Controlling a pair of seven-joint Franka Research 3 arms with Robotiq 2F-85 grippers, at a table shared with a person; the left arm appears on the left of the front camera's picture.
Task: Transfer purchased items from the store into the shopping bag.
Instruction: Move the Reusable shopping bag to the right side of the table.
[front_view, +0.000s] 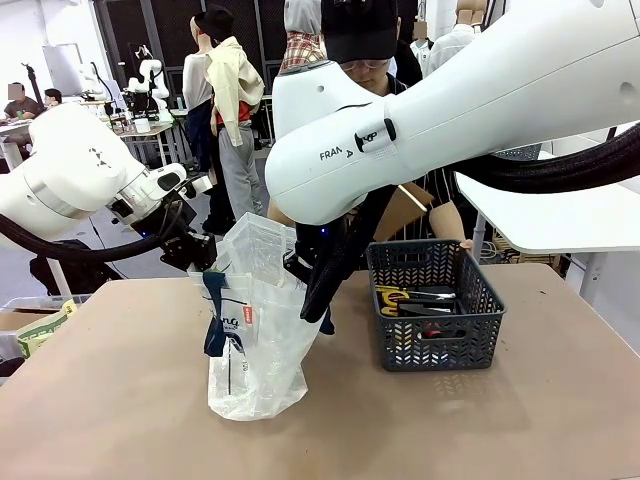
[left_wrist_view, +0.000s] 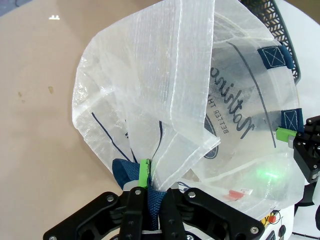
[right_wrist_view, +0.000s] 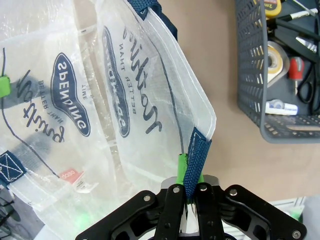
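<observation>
1. Both jaws are clenched on the bag (front_view: 250, 340). The left gripper (left_wrist_view: 148, 182) pinches a navy handle strap together with a fold of the film. The right gripper (right_wrist_view: 189, 180) pinches the other strap between its green pads (right_wrist_view: 181, 167).
2. Table (front_view: 110, 400): a tan top that carries the bag and a basket (front_view: 440, 345).
3. Bag: whitish, see-through and crinkly, it stands upright with its bottom on the table, left of the middle in the front view. The two grippers hold its mouth apart, the left one at its left top edge and the right one at its right edge.
4. Basket: dark grey mesh, near the bag on its right in the front view and not touching it.
5. Items (front_view: 412, 298): yellow, black and red goods lie in the basket. In the right wrist view a tape roll (right_wrist_view: 274, 57) and a red-handled tool (right_wrist_view: 296, 67) lie among them.
6. Logo (right_wrist_view: 70, 95): a navy oval with white letters on the bag's wall.
7. Tag (right_wrist_view: 72, 176): a small red mark low on that wall, below the logo in the right wrist view.
</observation>
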